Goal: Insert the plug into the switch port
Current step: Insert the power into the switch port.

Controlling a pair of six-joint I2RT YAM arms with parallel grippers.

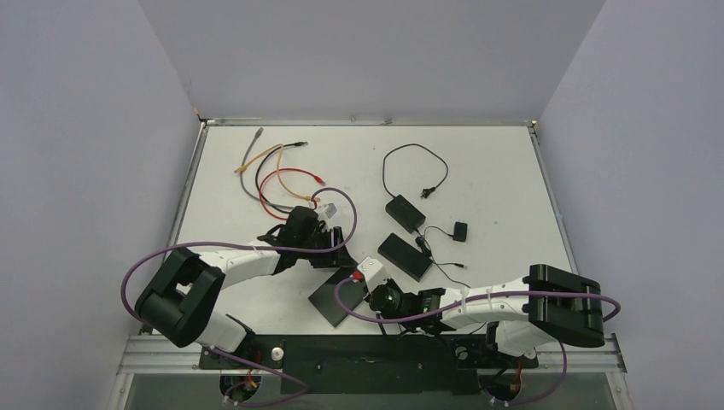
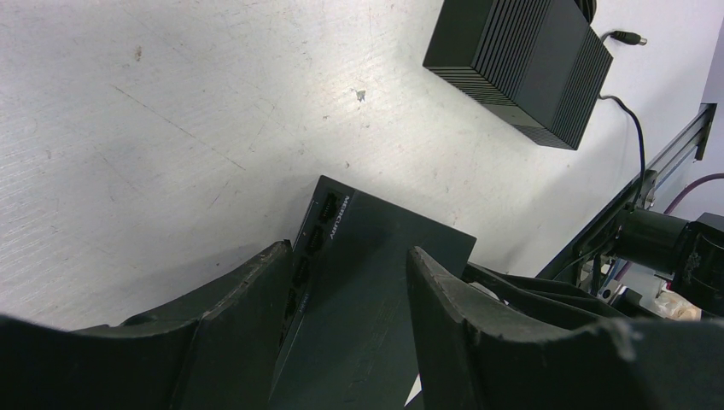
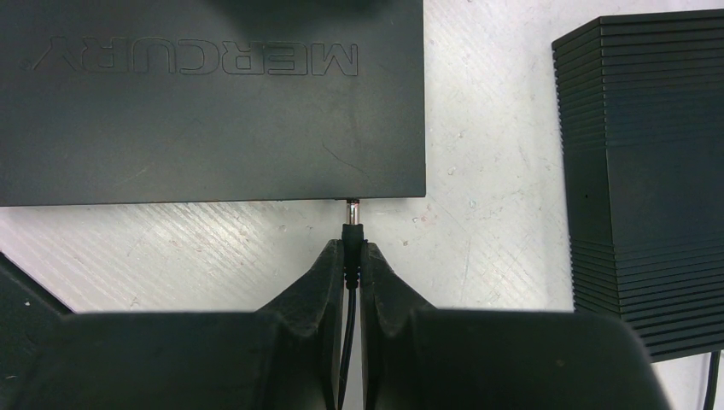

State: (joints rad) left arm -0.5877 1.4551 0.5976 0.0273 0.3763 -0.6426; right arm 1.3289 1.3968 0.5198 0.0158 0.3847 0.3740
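The barrel plug [image 3: 351, 226] sat clenched between the fingers of the right tool [image 3: 351, 256], its black collar pinched just behind the metal tip and its cord [image 3: 345, 342] running back down between the jaws. The short hold looked chosen to keep the tip stiff and pointing straight ahead. The tip met the side edge of the Mercury switch [image 3: 213, 102] close to one corner. We judged it to be at the mouth of the power port and not yet seated, since most of the barrel showed outside the case.

The switch lay flat on the counter [image 3: 478, 128]. The left tool [image 2: 352, 256] held its part-open fingers by the side with the row of network ports. We took this as a brace against the push of the plug. We could not tell whether those fingers actually pressed on the case or only stood beside it.

A ribbed black power adapter [image 3: 649, 171] rested just beside the switch, apart from it. Loose network cables [image 1: 273, 175] lay well away at the far side.
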